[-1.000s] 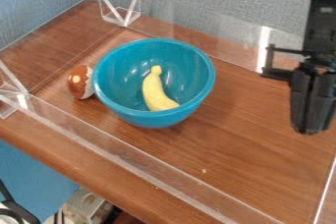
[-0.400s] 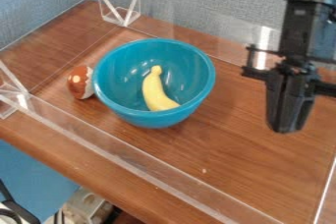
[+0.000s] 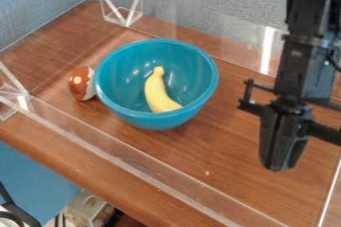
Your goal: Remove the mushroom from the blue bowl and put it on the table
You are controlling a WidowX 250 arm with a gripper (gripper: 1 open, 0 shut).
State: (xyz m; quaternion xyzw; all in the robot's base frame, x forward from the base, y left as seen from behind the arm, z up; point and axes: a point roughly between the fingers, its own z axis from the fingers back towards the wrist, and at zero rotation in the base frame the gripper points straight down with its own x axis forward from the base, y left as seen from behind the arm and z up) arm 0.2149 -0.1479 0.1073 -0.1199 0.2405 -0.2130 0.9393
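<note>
The blue bowl (image 3: 159,84) sits left of centre on the table (image 3: 213,146) and holds a yellow banana-shaped piece (image 3: 160,92). The mushroom (image 3: 83,83), reddish-brown with a pale part, lies on the wood just outside the bowl's left rim, touching or nearly touching it. My gripper (image 3: 281,161) hangs at the right, well clear of the bowl, pointing down with its black fingers pressed together and nothing between them.
Low clear acrylic walls (image 3: 160,171) edge the tabletop on the front, left and back. A clear triangular bracket (image 3: 124,10) stands at the back left corner. Bare wood lies between the bowl and the gripper.
The arm has moved down and toward the front-left, from the right edge to lower over the table's right side. Bowl, banana piece and mushroom have not moved.
</note>
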